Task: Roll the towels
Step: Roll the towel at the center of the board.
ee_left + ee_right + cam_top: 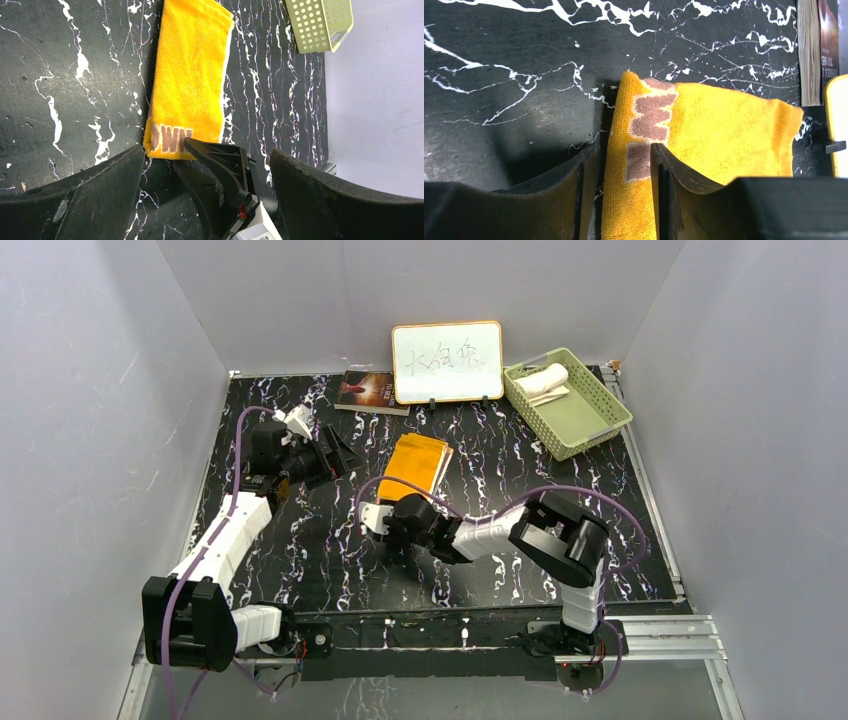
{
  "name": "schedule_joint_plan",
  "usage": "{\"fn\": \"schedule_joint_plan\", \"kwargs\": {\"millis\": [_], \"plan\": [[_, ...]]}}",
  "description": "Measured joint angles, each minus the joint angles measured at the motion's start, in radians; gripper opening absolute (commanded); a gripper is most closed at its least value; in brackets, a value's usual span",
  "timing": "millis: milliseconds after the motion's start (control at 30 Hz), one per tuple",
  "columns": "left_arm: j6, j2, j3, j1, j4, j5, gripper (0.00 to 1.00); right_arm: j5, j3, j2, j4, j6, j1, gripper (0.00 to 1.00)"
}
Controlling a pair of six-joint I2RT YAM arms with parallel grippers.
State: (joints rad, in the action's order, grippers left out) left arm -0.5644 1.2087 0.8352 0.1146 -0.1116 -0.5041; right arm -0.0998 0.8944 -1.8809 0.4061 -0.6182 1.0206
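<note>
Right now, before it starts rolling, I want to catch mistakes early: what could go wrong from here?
The right gripper straddles only the middle of the orange towel's near edge, so a roll could start crooked. The left gripper is open and off the towel; nothing pins it, so it may slide instead of curling. Both grippers sit close together and might collide.

The black white-veined table (320,560) carries an orange-yellow towel (420,464), flat, its near end at the right gripper (623,160); well beyond it sit a book (370,390), a white board (447,362) and a green basket (585,415).
</note>
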Motion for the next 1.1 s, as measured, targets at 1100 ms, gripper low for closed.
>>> {"fn": "schedule_joint_plan", "kwargs": {"millis": [1100], "plan": [[-0.110, -0.080, -0.270, -0.006, 0.204, -0.196, 0.87, 0.883, 0.260, -0.106, -0.412, 0.817, -0.310, 0.00]]}}
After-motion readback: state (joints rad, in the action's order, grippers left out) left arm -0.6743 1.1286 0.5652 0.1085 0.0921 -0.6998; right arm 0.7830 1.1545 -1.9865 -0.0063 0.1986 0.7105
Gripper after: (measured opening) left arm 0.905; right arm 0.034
